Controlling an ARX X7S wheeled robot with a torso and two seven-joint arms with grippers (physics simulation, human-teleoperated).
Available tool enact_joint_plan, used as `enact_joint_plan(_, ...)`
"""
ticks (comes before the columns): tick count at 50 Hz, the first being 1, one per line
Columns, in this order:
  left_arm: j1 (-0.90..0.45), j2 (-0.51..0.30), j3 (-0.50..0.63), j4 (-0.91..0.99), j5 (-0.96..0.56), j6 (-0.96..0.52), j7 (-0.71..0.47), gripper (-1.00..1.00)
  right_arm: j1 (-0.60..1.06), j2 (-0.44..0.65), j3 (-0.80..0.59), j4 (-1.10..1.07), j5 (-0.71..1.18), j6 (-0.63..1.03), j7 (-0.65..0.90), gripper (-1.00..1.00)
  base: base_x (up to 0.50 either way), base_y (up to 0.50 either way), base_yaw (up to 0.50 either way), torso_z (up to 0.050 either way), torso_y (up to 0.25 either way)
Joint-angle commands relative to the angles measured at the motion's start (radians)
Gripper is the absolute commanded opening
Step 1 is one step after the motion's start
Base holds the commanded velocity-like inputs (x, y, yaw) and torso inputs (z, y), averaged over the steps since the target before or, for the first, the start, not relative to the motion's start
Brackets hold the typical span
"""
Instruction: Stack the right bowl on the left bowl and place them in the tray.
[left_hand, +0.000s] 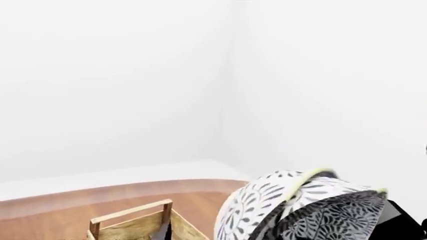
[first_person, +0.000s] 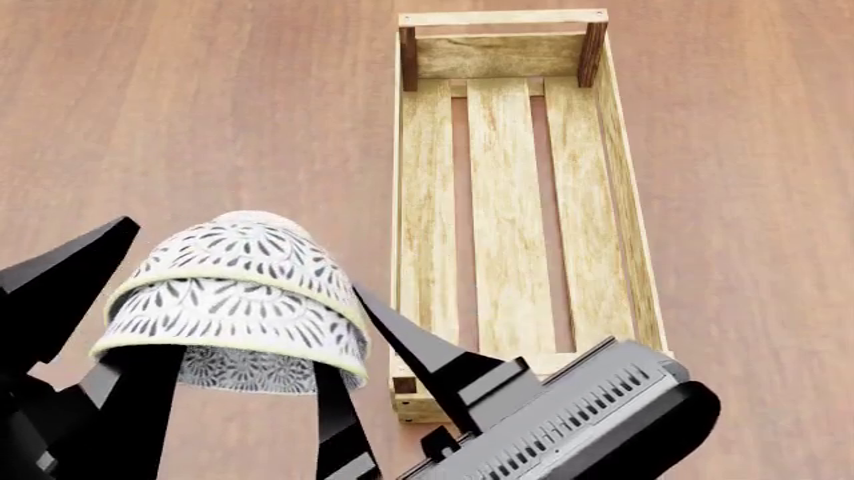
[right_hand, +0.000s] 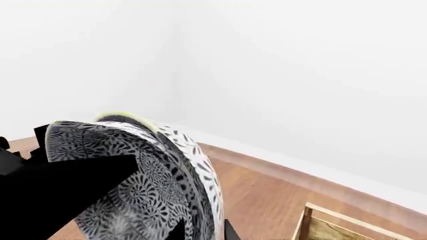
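Pale weathered wood marks the tray (first_person: 507, 200), which is seen running from the top centre down to the lower middle of the head view, with nothing lying on its slats. At the lower left of that view the stacked bowls (first_person: 240, 295) are held aloft, tipped over so their patterned undersides face the camera, beside the tray's near left corner and not yet over it. The stack is pinched from one side: the right gripper (first_person: 354, 350) alone is seen pressed against the rims, the left gripper's jaws set wide around the load. The bowls are judged rigid, smooth-glazed and breakable, so slipping between the two nested pieces is a risk. Hold is best kept at the rims, with even pressure, and the stack lowered gently.
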Motion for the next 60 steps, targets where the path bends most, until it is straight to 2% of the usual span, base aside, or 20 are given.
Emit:
enact_joint_plan(1, 0.0, 0.028, -0.064, -0.029, 0.012, 0.035, 0.011, 1.0, 0.015, -0.021, 0.02, 0.05, 0.004, -0.02, -0.026, -1.0, 0.0, 0.0, 0.0, 0.0, 0.0)
enact_joint_plan(23, 0.137, 0.081, 0.093, -0.023, 0.221, 0.101, 0.066, 1.0, -0.03, -0.03, 0.02, 0.081, 0.004, -0.052, -0.015, -1.0, 0.0, 0.0, 0.0, 0.0, 0.0)
enact_joint_plan(49, 0.135, 0.031, 0.008, 0.042, 0.159, 0.108, 0.012, 1.0, -0.056, -0.023, 0.023, 0.107, -0.004, -0.078, -0.014, -1.0, 0.0, 0.0, 0.0, 0.0, 0.001)
enact_joint_plan(60, 0.203, 0.004, -0.005, 0.086, 0.173, 0.145, 0.018, 1.0, -0.028, -0.013, 0.06, 0.123, 0.033, -0.064, 0.0, -1.0, 0.0, 0.0, 0.0, 0.001, 0.001)
